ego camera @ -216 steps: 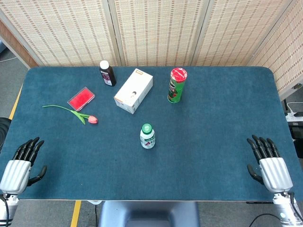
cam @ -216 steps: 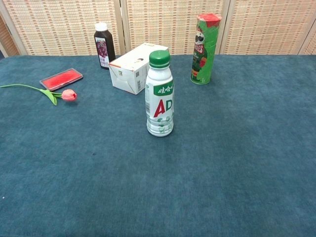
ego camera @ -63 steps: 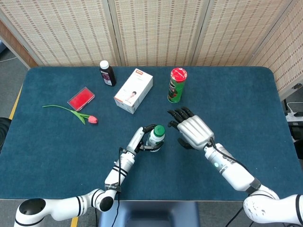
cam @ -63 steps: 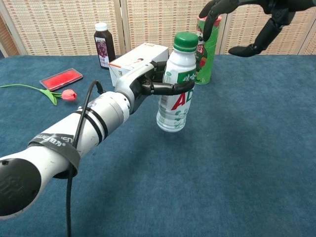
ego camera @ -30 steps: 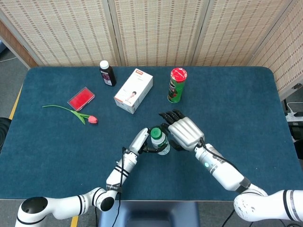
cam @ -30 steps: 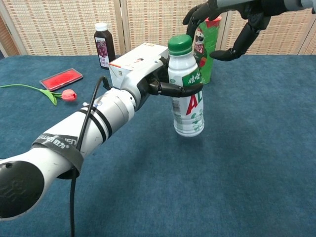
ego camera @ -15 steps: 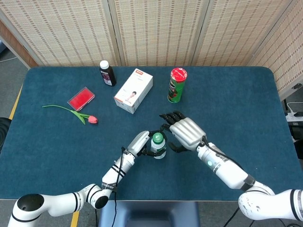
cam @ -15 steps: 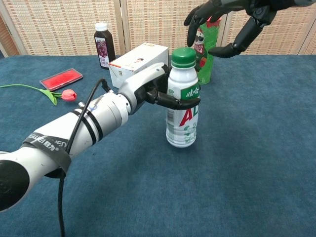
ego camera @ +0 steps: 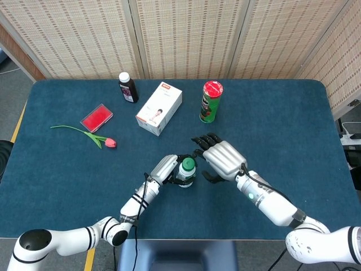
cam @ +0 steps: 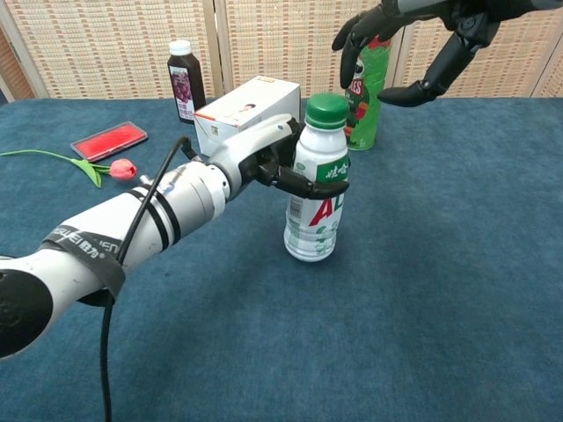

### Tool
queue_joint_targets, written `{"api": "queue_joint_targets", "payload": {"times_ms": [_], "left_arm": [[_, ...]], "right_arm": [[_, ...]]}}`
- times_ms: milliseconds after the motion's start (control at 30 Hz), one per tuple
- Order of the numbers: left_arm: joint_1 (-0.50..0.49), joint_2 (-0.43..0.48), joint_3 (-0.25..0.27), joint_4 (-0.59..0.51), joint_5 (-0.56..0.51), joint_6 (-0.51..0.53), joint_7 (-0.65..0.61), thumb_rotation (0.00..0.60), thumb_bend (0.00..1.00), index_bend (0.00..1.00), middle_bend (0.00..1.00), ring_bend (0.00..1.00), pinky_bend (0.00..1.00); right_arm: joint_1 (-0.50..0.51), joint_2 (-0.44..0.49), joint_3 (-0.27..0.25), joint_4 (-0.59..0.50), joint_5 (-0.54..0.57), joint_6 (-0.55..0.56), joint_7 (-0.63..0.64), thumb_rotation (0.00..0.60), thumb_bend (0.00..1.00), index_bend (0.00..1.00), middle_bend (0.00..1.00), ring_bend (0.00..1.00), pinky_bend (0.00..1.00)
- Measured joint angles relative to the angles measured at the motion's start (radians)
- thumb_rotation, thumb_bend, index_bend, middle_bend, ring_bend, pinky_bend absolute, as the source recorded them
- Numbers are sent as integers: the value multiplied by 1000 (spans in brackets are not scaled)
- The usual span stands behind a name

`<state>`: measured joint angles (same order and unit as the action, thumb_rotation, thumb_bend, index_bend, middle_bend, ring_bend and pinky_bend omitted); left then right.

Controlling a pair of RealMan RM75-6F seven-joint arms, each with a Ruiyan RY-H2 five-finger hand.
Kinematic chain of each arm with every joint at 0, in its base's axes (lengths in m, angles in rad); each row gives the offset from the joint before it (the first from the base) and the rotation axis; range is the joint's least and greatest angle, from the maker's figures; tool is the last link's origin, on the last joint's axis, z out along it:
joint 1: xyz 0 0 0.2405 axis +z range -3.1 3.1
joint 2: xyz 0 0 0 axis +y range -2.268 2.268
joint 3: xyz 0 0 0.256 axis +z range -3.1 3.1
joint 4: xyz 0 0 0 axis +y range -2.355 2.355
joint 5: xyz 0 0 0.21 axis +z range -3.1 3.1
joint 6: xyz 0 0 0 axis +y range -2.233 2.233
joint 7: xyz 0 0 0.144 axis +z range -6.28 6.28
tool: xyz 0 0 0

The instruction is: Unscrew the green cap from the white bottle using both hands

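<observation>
Centre of the head view: white plastic bottle (cam: 314, 202) with red-lettered label, held slightly tilted just above the dark blue cloth-covered table (ego camera: 271, 118), green screw cap (cam: 327, 109) not yet removed. Left hand (cam: 264, 163), white-shelled with black fingers (cam: 303, 183), wrapped around the bottle's upper body, evidently to brace it against turning. Right hand (ego camera: 220, 158) just right of the cap in the head view, fingers spread and holding nothing, seemingly poised above cap height for a grasp from the top. Upper part of the frame, well apart: green cylindrical snack can with red lid (ego camera: 211, 101), white cardboard box (ego camera: 159, 108), dark juice bottle (ego camera: 128, 87), red flat case (ego camera: 96, 117), pink tulip (ego camera: 105, 140).
</observation>
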<state>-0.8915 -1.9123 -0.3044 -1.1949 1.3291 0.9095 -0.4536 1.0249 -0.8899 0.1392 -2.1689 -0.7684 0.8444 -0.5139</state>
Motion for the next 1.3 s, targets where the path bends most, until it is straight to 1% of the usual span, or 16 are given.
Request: {"api": "queue_joint_targets", "payload": {"times_ms": [133,467,633,867,1033,1300], "left_arm": [[-5,6,5,-6,-1,-6,22,600,939,757,914,568,936],[-22,22,7,-22,-24,-44,67,600,941,757,913,568,937],[-25,49,11,-46,-26,-76,33,600,942,757,913,568,937],[-37,67,27,-60,5,-97,-11,600,935,757,911,568,936],[-46,76,33,-64,33,-101,-66,600,922,757,912,568,937],[-64,90,49,-51,69,-118,-150,600,924,757,911,568,936]], "right_arm": [[12,-4,-10,-3,24,22,-27,501,404,275,0,0,0],[48,-11,-34,-19,71,35,-77,504,405,275,0,0,0],[54,-3,-36,-23,83,23,-65,506,403,276,0,0,0],[81,4,-44,0,114,-7,-66,502,403,285,0,0,0],[79,7,-38,6,104,-54,-7,497,403,285,0,0,0],[70,26,-26,29,53,-136,89,495,403,286,0,0,0]]}}
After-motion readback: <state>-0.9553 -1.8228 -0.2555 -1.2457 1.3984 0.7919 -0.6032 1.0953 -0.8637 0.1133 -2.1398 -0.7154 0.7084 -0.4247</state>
